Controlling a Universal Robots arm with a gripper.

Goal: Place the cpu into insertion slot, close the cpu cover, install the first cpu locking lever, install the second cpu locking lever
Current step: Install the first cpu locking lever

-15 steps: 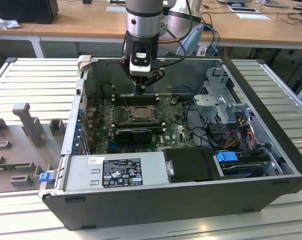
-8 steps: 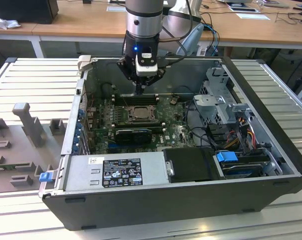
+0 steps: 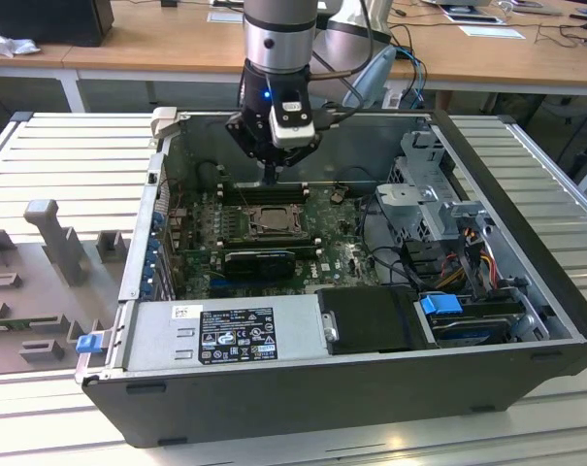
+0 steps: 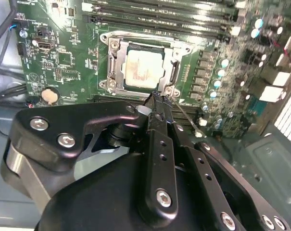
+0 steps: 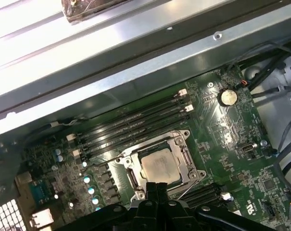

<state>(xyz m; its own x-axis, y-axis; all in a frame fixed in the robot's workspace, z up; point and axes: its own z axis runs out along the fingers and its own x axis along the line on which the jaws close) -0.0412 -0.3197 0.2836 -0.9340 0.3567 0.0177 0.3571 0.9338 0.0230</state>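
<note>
Open PC case on a slatted bench, seen from above in the exterior view. Arm comes down from the top centre of the frame; gripper hangs over the green board, just behind the socket.

Cpu sits in the slot — pale square face, slightly mottled, lying flat. In the first wrist view it is at lower centre, the slot frame around it. Cover lies down over the chip, its window framing the face. In the exterior view the socket is near the middle of the frame.

Jaws pressed together, nothing seen between them — tips narrow to a point just at the socket's near edge, beside a thin lever wire that runs off slantwise from that corner. Whether tips touch the wire I cannot tell.

Black memory slots run alongside the socket, on the side away from the gripper. Coin cell at upper right of the first wrist view.
</note>
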